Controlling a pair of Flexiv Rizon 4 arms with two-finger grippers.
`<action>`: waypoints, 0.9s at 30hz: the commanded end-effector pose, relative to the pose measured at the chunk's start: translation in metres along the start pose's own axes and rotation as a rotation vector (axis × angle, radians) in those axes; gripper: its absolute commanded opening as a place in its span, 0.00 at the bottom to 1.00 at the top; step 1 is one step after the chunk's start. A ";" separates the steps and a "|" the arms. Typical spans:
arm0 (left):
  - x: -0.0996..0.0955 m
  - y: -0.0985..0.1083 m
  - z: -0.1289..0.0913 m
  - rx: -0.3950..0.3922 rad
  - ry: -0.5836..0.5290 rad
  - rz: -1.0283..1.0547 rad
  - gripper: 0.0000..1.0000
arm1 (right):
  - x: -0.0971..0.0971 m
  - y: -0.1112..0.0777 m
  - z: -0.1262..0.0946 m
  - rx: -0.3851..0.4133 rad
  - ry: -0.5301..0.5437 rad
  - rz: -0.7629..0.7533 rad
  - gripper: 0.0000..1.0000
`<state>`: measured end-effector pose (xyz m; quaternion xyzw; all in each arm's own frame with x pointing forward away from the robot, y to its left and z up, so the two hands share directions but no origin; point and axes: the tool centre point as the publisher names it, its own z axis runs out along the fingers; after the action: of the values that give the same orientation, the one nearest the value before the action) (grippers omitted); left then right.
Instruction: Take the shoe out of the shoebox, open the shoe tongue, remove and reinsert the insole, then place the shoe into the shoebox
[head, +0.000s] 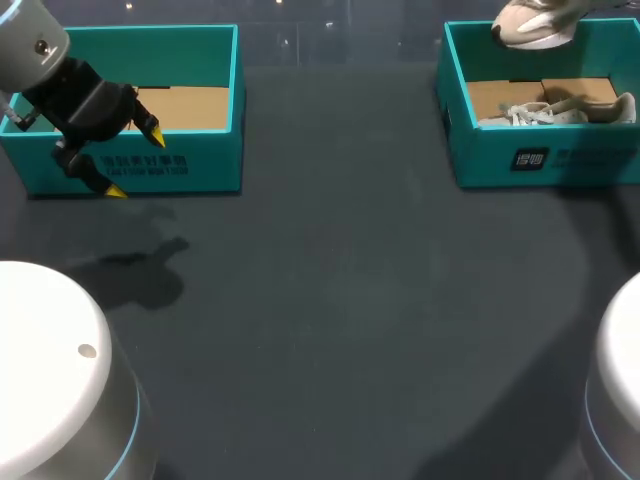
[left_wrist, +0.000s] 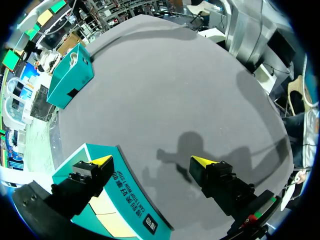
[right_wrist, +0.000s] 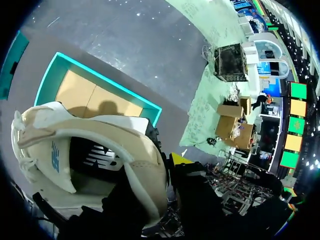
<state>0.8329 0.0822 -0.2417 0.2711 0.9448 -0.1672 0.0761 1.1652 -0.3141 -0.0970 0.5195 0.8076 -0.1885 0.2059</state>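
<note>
A: The table (head: 350, 300) is dark grey. Its middle and near part lie open between two teal boxes that stand well apart along the far side

B: Where is the shoe?

A: The shoe (head: 532, 28) hangs in the air above the far wall of the right box (head: 560, 160), clear of the rim. In the right wrist view the right gripper (right_wrist: 165, 175) has the heel wall pinched between its fingers. Only one yellow tip shows, just outside the heel. The box's teal rim (right_wrist: 107, 81) and cardboard floor lie below

B: Is anything in that box?

A: A second shoe (head: 555, 110) lies inside, near the front wall, with its laces toward the middle of the table

B: And the other arm?

A: The left gripper (head: 135, 163) hovers at the front wall of the left box (head: 200, 170). Its jaws stand wide with nothing gripped. One tip is over the box's top edge near the corner, and the other is out over bare table. In the left wrist view the printed front wall (left_wrist: 125, 200) runs in between the fingers, and the table beyond them is open as far as the right box (left_wrist: 70, 80)
</note>
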 end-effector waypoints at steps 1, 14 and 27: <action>0.000 0.000 -0.001 -0.002 0.001 0.001 1.00 | 0.002 0.003 -0.003 0.012 -0.007 0.030 0.00; 0.000 0.000 -0.001 -0.002 0.001 0.001 1.00 | 0.006 -0.005 0.015 -0.003 -0.025 0.168 0.00; 0.000 0.000 -0.001 -0.002 0.001 0.001 1.00 | 0.016 -0.008 0.033 0.002 -0.086 0.313 0.00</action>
<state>0.8329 0.0823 -0.2417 0.2711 0.9448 -0.1672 0.0761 1.1591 -0.3210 -0.1349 0.6308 0.7063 -0.1802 0.2660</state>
